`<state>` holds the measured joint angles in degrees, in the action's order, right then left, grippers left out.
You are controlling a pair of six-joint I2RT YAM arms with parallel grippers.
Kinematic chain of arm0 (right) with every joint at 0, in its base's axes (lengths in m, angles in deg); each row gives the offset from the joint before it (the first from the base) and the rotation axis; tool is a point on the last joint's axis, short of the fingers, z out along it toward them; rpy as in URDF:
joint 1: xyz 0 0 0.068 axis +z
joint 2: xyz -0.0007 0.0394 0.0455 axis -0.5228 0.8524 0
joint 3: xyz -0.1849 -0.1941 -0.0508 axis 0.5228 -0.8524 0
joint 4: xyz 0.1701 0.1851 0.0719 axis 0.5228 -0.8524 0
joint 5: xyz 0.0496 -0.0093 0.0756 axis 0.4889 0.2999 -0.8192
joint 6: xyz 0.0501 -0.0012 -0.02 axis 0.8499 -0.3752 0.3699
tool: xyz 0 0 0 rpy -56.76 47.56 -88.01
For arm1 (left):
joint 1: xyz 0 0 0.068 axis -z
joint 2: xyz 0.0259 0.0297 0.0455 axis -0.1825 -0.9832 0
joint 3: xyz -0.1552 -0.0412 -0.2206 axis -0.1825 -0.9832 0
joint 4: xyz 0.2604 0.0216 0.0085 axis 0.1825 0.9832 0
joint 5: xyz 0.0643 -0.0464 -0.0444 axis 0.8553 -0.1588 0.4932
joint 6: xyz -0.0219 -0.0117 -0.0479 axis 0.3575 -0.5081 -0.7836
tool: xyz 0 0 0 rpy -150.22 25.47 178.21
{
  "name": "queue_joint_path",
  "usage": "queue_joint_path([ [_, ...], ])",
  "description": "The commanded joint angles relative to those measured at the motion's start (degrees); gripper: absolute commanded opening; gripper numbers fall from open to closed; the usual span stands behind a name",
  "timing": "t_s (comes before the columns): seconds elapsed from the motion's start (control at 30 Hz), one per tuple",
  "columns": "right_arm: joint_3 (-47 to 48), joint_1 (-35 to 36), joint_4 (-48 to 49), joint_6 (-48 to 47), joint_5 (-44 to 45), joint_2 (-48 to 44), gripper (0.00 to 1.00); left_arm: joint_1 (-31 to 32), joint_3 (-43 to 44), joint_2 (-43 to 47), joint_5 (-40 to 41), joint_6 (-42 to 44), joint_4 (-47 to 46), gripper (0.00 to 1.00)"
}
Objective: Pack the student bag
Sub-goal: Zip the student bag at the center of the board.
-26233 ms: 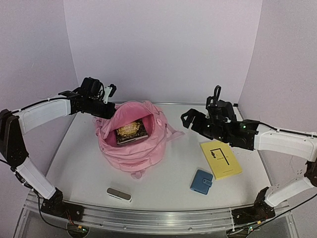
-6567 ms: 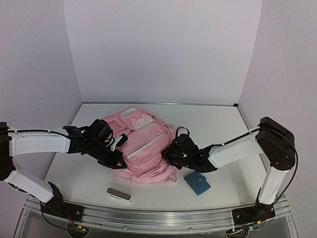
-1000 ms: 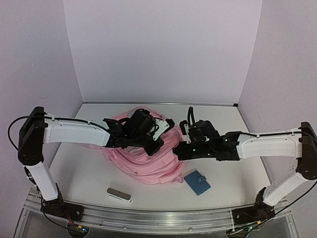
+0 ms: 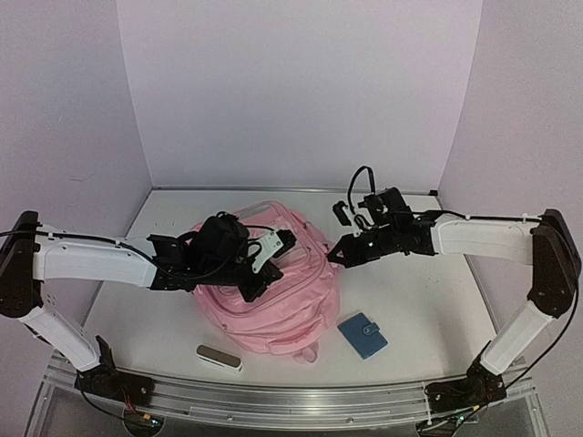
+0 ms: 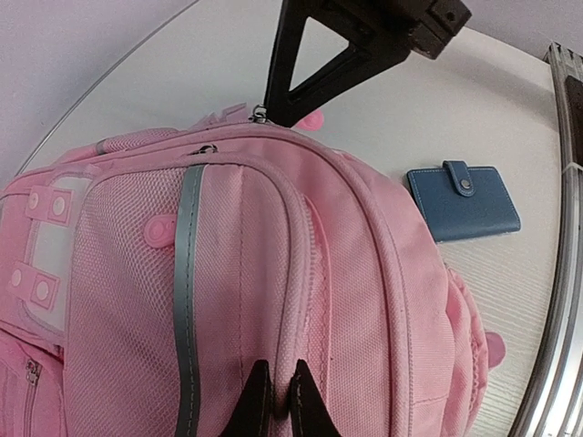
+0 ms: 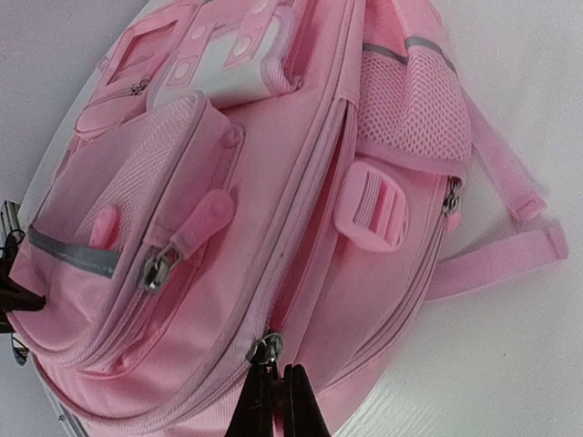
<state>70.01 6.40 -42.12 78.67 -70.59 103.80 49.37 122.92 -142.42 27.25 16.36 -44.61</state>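
Bench (image 4: 437,300): pale, carrying the bag and two small items
Bag (image 4: 282,305): lying mid-bench between the two arms, front pockets up, straps trailing to the right
Left gripper (image 5: 273,391): closed tight, pinching a fold of the bag's front panel just beside the grey strip
Right gripper (image 6: 273,393): closed tight on the zip pull at the bag's far edge
Wallet (image 4: 363,334): blue, just beside the bag's near right corner, untouched
Case (image 4: 219,356): small, grey, near the front edge, apart from the bag
Zip pull (image 6: 266,349): on the main seam, at the right gripper's tips
Step, as judged: working the main zip; opening or closing, cannot tell
Doing it well: draw along the curve of the seam, not upward; keep the left pinch pulling against the draw so the fabric stays taut; ease off at the bend; keep loose cloth clear of the teeth
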Motion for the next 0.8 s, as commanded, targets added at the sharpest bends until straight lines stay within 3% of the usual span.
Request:
queue_joint_path([
  [0.0,6.66,-3.54,2.35,-6.28,7.19,6.01,0.0,-0.42,-1.39,3.58,0.73,1.44,5.3,0.0],
  [0.27,16.31,-4.34,4.07,-9.5,5.72,16.14,0.0,-0.46,-1.06,3.66,-0.01,3.07,5.91,0.0],
  [0.77,26.56,-7.66,8.91,-7.11,2.38,27.83,0.0,-0.56,0.9,1.64,-0.72,2.06,9.29,0.0],
])
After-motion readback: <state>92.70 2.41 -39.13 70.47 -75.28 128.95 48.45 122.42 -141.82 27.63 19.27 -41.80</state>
